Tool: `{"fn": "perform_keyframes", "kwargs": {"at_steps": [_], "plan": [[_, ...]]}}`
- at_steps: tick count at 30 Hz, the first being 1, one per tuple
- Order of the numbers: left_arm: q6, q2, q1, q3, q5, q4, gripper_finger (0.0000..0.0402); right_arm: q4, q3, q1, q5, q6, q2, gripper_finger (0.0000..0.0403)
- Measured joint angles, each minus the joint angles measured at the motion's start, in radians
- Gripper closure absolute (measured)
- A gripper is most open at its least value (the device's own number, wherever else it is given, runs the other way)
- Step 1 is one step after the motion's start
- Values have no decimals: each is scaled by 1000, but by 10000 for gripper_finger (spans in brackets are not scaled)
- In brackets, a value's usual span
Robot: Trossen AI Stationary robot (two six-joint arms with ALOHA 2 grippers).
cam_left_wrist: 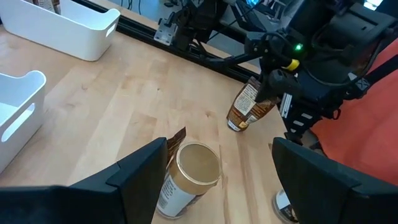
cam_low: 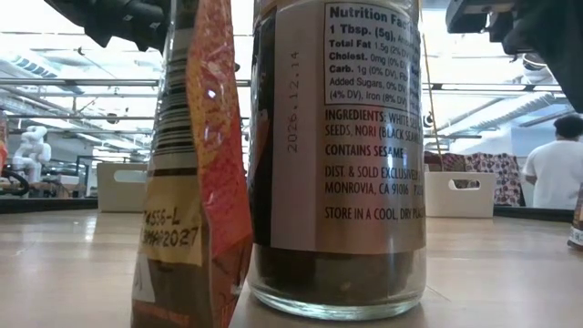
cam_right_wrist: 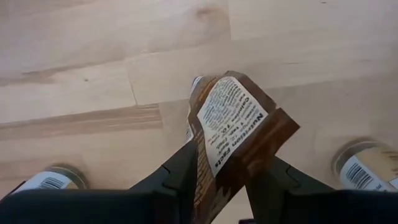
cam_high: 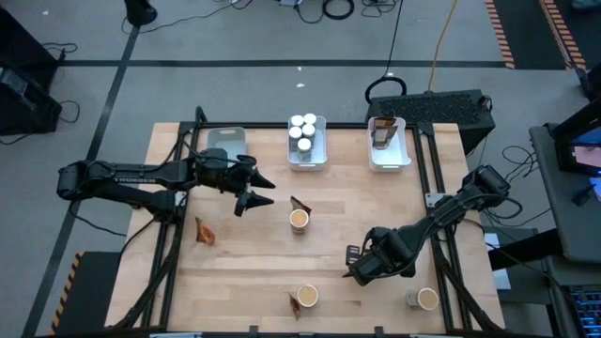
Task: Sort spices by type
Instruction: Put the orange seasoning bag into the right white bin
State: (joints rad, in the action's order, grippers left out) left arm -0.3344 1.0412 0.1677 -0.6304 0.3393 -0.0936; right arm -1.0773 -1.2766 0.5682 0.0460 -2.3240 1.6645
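brown pouch (cam_right_wrist: 239, 134) clamped between right jaws

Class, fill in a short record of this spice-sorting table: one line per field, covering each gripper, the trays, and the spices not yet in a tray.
Left gripper: open, empty, above the table near a tan-topped tub
Right gripper: shut on a brown pouch
Middle tray: holds white-capped jars
Right tray: holds brown pouches
Left tray: looks empty
Loose tubs: three, centre, front, front right
Loose pouches: one at left, one beside each nearer tub
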Motion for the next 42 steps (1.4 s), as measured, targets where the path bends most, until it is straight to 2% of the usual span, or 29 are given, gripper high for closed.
{"fn": "perform_keyframes", "kwargs": {"at_steps": [13, 23, 33, 37, 42], "plan": [[-1, 0, 0, 0, 0, -3, 110, 0, 0, -10, -27, -4, 75, 298], [0, 0, 0, 0, 1, -3, 110, 63, 0, -48, -15, 85, 169, 298], [-4, 0, 0, 0, 23, -2, 110, 69, 0, -77, 16, 217, 180, 299], [-4, 0, 0, 0, 23, -2, 110, 48, 0, -90, 43, 292, 180, 317], [-2, 0, 0, 0, 23, -3, 110, 44, 0, -108, 60, 380, 180, 367]]}}
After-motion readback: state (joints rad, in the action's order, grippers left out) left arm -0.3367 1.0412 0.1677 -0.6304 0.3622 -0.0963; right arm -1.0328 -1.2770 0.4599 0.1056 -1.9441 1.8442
